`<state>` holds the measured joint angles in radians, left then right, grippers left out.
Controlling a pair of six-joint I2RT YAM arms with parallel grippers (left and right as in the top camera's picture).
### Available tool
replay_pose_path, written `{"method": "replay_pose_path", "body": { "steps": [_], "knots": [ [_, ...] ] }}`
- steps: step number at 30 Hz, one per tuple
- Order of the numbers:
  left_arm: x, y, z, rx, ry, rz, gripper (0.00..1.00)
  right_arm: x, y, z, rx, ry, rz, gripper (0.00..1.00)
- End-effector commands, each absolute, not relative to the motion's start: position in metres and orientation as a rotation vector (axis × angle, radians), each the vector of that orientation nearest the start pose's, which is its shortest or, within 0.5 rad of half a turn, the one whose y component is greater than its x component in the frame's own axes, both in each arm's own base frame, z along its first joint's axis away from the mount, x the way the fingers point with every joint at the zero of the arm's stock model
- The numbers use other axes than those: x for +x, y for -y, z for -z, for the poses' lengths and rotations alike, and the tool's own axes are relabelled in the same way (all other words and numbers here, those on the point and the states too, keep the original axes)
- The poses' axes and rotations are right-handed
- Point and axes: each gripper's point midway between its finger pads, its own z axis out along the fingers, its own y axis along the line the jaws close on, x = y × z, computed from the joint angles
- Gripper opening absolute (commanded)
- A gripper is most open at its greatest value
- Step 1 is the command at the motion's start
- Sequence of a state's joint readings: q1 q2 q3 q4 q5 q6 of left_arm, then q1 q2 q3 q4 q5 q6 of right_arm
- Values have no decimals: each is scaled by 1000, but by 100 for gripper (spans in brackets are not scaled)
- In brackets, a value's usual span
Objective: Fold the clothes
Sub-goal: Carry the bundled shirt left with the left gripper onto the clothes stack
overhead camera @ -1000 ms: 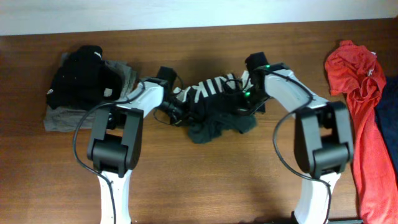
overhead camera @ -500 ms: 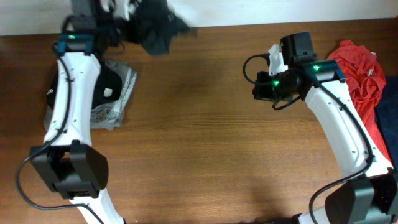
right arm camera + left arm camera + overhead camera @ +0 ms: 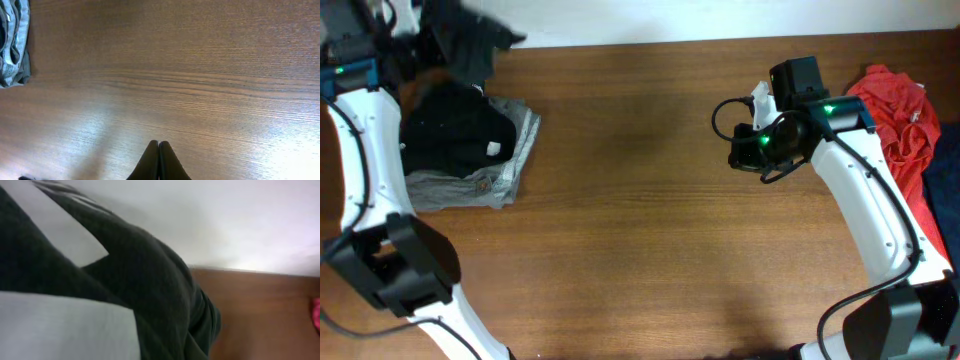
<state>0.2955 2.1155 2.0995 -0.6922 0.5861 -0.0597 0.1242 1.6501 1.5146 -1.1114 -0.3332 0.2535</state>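
Left fingers (image 3: 412, 42) pinch the dark T-shirt (image 3: 470, 45) near the folded pile (image 3: 510, 155), right fingers (image 3: 150, 161) pressed together over the table (image 3: 200, 75).

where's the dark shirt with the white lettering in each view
overhead: dark shirt bunched in the top-left corner, over the table's back edge.
left wrist: dark shirt fills the left half, white print close up.
right wrist: not in it.
shared landmark: the wooden table, also at lower right in the left wrist view and filling the right wrist view.
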Motion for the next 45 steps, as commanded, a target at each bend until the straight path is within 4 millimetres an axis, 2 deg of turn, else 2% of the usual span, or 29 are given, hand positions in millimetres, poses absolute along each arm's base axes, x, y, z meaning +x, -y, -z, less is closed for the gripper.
{"method": "replay_pose_path", "body": {
  "steps": [1,2,4,5,7,9,11,12,14,16,17,18,20,22,25,27,28,29,30,32,33,35,36,37,38,42,44,45],
  "knots": [
    [561,-107,-179,-259,-2361,583,0,356,-101,-186,85,-2816,-552,4],
    [549,-113,-160,-327,-2427,612,0,356,-101,-186,85,-2816,-552,4],
    [527,-122,-144,-462,-2507,661,0,356,-101,-186,86,-2817,-552,4],
    [513,-130,-141,-523,-2539,677,0,356,-101,-186,86,-2817,-552,4],
    [498,-137,-144,-580,-2562,687,2,355,-100,-185,87,-2820,-546,4],
    [482,-149,-143,-651,-2586,686,11,356,-100,-185,83,-2820,-540,4],
    [458,-165,-133,-761,-2657,633,17,356,-98,-185,86,-2820,-529,4],
    [445,-172,-128,-815,-2700,596,29,356,-98,-185,88,-2821,-522,4],
    [431,-174,-124,-864,-2745,582,36,355,-97,-184,89,-2824,-518,4],
    [417,-172,-121,-887,-2800,573,54,355,-97,-184,89,-2825,-518,4],
    [412,-171,-120,-868,-2825,568,73,355,-97,-184,89,-2825,-518,4],
    [407,-168,-120,-840,-2852,580,74,355,-97,-184,90,-2828,-518,4],
    [403,-168,-125,-814,-2861,584,74,353,-97,-183,92,-2833,-518,4],
    [399,-171,-139,-810,-2844,581,74,350,-96,-182,96,-2848,-510,4],
    [399,-172,-189,-721,-2739,612,74,347,-95,-181,100,-2861,-504,4],
    [398,-176,-215,-684,-2686,570,71,347,-95,-181,100,-2861,-504,4],
    [398,-176,-233,-640,-2648,530,54,347,-95,-181,100,-2861,-504,4],
    [400,-177,-245,-615,-2616,503,26,347,-95,-181,100,-2861,-504,4],
    [404,-176,-253,-586,-2591,481,4,347,-95,-181,100,-2861,-504,4],
    [416,-169,-258,-482,-2579,425,1,349,-95,-182,99,-2853,-506,4],
    [419,-167,-253,-458,-2597,393,1,350,-95,-182,98,-2849,-506,4],
    [428,-162,-225,-435,-2668,297,1,350,-95,-182,98,-2850,-507,4],
    [433,-157,-196,-475,-2717,235,1,349,-95,-182,99,-2853,-507,4],
    [435,-158,-180,-505,-2737,194,1,349,-95,-182,104,-2854,-507,4],
    [436,-159,-152,-550,-2763,124,1,348,-95,-181,105,-2857,-508,4],
    [426,-133,-81,-547,-2852,143,1,348,-96,-182,105,-2857,-513,4],
    [416,-117,-51,-524,-2895,167,1,349,-96,-182,132,-2856,-517,4],
    [414,-110,-47,-514,-2905,196,1,349,-96,-182,141,-2857,-519,4]
  ]
}}
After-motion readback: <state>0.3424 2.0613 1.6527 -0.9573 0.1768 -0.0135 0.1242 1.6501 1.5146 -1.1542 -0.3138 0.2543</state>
